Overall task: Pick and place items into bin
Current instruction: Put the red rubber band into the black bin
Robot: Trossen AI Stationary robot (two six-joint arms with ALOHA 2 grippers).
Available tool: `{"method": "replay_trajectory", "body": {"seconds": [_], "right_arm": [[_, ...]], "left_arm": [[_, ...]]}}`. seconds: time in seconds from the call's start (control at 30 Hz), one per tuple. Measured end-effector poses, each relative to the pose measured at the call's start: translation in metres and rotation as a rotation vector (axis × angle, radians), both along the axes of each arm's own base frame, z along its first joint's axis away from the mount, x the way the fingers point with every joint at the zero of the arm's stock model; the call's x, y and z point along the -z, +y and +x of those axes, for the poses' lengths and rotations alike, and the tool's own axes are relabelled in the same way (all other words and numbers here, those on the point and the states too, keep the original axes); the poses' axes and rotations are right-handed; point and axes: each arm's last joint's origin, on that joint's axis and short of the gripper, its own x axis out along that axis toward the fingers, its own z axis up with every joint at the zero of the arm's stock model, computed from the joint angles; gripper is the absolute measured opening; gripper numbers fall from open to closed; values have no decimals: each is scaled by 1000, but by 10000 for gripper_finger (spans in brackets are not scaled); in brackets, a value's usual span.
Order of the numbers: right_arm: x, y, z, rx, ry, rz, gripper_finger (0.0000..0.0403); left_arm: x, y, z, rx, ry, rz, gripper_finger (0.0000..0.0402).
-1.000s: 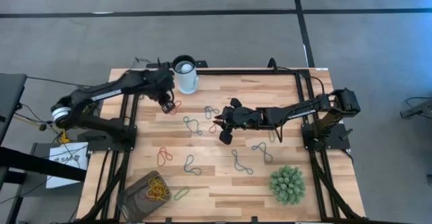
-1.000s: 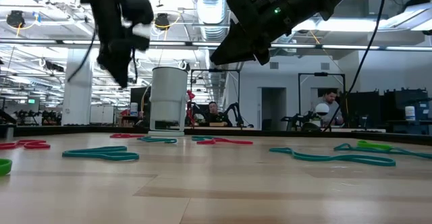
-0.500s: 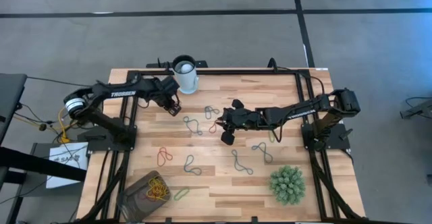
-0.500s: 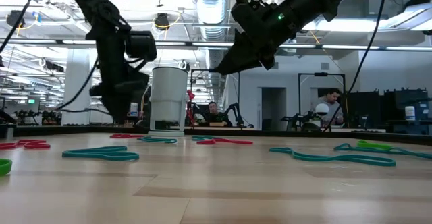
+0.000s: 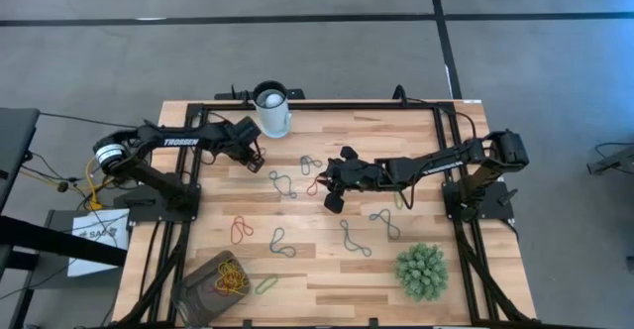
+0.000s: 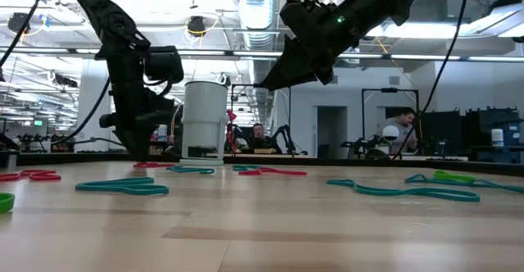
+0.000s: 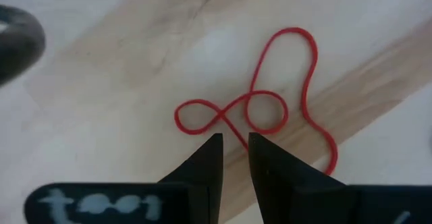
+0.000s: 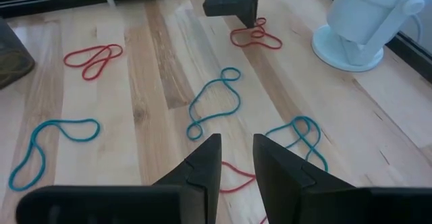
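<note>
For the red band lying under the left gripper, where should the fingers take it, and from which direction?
From straight above. The red band lies flat on the table in twisted loops, so nothing offers a side hold. The crossing where its strands meet is probably best: pinching there would catch two strands at once. The left gripper is right by that crossing, fingers slightly apart.

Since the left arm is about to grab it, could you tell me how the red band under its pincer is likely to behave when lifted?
Probably floppy: the red band lies in loose crossed loops flat on the table. Likely very light, being so thin. Its flatness may let the nearly closed left pincer slip off it.
</note>
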Motion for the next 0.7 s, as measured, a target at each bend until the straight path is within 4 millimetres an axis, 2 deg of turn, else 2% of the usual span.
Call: {"method": "replay_trajectory", "body": {"seconds": [0.7], "right_arm": [[0,0,0,1,-1,1,82]], "left_arm": [[-1,3,1,-61,1,56,61]]}}
